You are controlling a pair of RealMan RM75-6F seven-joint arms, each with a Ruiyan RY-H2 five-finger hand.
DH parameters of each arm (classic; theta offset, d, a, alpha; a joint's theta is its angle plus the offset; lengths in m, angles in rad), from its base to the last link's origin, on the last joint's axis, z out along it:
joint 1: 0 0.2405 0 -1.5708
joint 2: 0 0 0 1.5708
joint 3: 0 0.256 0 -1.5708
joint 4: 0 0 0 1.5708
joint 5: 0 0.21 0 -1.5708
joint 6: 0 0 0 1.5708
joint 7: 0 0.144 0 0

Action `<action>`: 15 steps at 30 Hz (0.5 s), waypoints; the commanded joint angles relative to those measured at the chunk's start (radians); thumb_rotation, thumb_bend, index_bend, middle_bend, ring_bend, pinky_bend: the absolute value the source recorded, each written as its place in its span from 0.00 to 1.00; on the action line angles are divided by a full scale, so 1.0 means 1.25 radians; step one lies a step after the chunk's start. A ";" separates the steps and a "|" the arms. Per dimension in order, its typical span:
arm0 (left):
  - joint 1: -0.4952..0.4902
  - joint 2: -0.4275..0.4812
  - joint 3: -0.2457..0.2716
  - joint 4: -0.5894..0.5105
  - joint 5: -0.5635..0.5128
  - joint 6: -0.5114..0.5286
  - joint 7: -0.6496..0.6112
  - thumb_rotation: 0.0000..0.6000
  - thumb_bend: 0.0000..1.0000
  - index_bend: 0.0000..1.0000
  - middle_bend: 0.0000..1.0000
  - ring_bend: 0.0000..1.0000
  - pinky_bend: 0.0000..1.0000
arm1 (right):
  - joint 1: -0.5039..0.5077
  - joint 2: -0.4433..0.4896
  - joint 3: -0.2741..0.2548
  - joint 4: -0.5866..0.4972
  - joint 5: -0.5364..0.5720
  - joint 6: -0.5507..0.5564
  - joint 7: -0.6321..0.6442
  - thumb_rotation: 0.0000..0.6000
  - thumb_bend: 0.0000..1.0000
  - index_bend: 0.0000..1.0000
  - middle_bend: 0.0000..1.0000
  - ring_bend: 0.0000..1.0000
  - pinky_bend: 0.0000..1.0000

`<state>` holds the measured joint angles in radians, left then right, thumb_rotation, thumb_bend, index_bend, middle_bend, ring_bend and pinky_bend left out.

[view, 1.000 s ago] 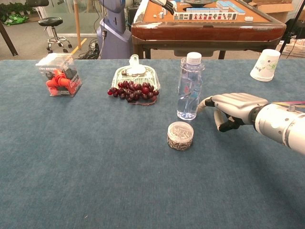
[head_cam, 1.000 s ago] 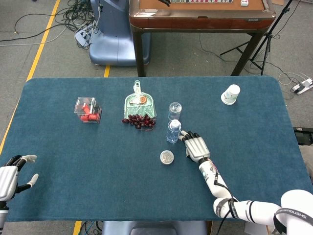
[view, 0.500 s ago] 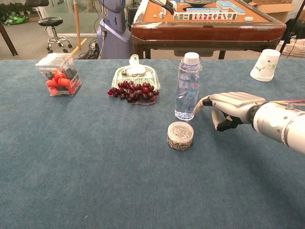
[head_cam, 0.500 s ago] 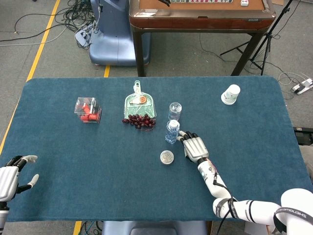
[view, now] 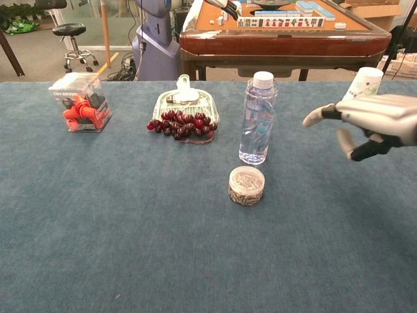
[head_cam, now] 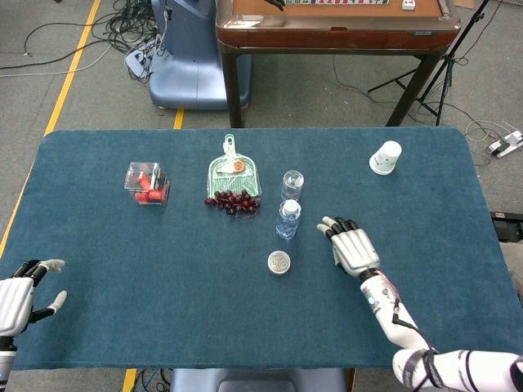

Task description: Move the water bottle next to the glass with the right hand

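Fingers of the right hand (head_cam: 353, 247) were spread and held nothing; the hand hung over the blue table cloth (head_cam: 425, 245), to the right of the water bottle (head_cam: 287, 219) and apart from it. The bottle stood upright with its white cap on, just in front of the glass (head_cam: 292, 184) and close to it; whether the two touched could not be told. The left hand (head_cam: 18, 296) hung over the near left edge of the table, fingers loosely apart, holding nothing.

The chest view showed the right hand (view: 374, 124) raised off the cloth, thumb and fingers parted, and the bottle (view: 257, 119) hid the glass. Only the head view showed the glass and the left hand.

Nearby sat a small round lidded jar (head_cam: 279, 262), a bunch of dark grapes (head_cam: 233, 201), a green dustpan (head_cam: 233, 169), a clear box with red pieces (head_cam: 146, 183) and a paper cup (head_cam: 385, 158). Beyond the table stood a wooden mahjong table (head_cam: 335, 24) on grey floor with cables (head_cam: 57, 37).
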<state>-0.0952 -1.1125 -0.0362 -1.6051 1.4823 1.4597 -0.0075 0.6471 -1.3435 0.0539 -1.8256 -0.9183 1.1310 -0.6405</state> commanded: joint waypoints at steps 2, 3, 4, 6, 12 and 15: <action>0.000 -0.001 -0.001 -0.001 -0.001 0.001 0.004 1.00 0.31 0.31 0.38 0.26 0.44 | -0.078 0.096 -0.055 -0.068 -0.093 0.101 0.009 1.00 0.50 0.18 0.13 0.06 0.16; 0.000 -0.002 -0.001 0.000 -0.001 0.001 0.005 1.00 0.31 0.31 0.38 0.26 0.44 | -0.092 0.109 -0.063 -0.073 -0.109 0.118 0.016 1.00 0.44 0.18 0.13 0.06 0.16; 0.000 -0.002 -0.001 0.000 -0.001 0.001 0.006 1.00 0.31 0.31 0.38 0.26 0.44 | -0.101 0.116 -0.068 -0.076 -0.120 0.126 0.022 1.00 0.39 0.18 0.13 0.06 0.16; 0.000 -0.004 -0.002 0.001 -0.002 0.001 0.007 1.00 0.31 0.31 0.38 0.26 0.44 | -0.128 0.138 -0.082 -0.079 -0.149 0.154 0.042 1.00 0.32 0.18 0.13 0.06 0.16; 0.001 -0.018 -0.011 0.018 -0.004 0.014 -0.004 1.00 0.31 0.31 0.38 0.26 0.44 | -0.251 0.205 -0.138 -0.072 -0.301 0.287 0.169 1.00 0.22 0.18 0.13 0.06 0.16; 0.002 -0.025 -0.014 0.028 -0.002 0.022 -0.011 1.00 0.30 0.31 0.36 0.26 0.44 | -0.306 0.221 -0.157 -0.060 -0.372 0.348 0.237 1.00 0.22 0.18 0.13 0.06 0.16</action>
<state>-0.0936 -1.1416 -0.0529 -1.5728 1.4788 1.4857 -0.0201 0.3276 -1.0984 -0.1097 -1.9120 -1.3125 1.4993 -0.4137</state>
